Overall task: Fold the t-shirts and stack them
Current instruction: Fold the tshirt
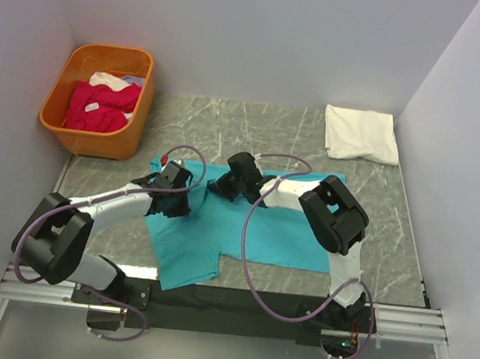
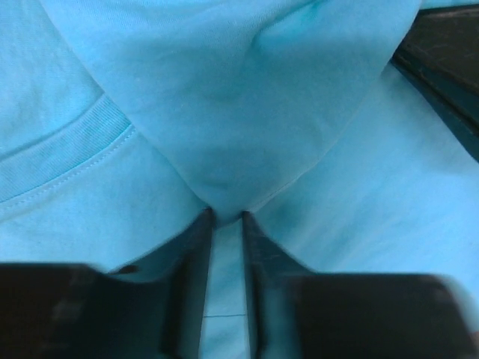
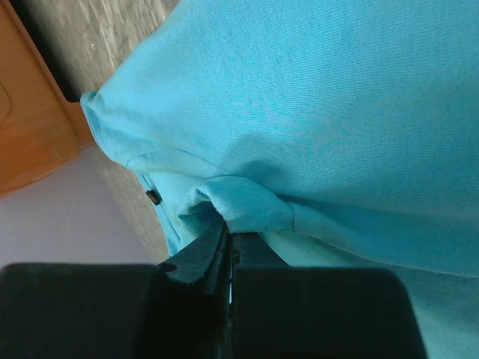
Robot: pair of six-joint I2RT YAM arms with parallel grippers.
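**A:** In the top view, what is hidden?

**B:** The turquoise t-shirt [image 1: 277,231] lies spread on the counter [image 1: 389,240] in front of the arms. The left pincer [image 1: 171,196] and the right pincer [image 1: 225,184] are low over its left part, but their own wrists cover the fingers here. A white t-shirt [image 1: 362,134] lies folded at the far right corner. Magenta t-shirts [image 1: 101,107] lie crumpled in the orange basket [image 1: 127,145] at the far left.

**A:** And the left wrist view?

**B:** The left pincer [image 2: 224,218] is almost closed. Its tips are closing on a hanging fold of the turquoise t-shirt [image 2: 224,112]. A dark shape [image 2: 449,67] is cut off at the upper right, and I cannot tell what it is.

**A:** And the right wrist view?

**B:** The right pincer [image 3: 228,238] is fully closed, fingers together, on a small bunched fold of the turquoise t-shirt [image 3: 337,112]. The neck label [image 3: 153,197] is only a small dark spot, too small to read. The orange basket [image 3: 30,112] is cut off at the left edge.
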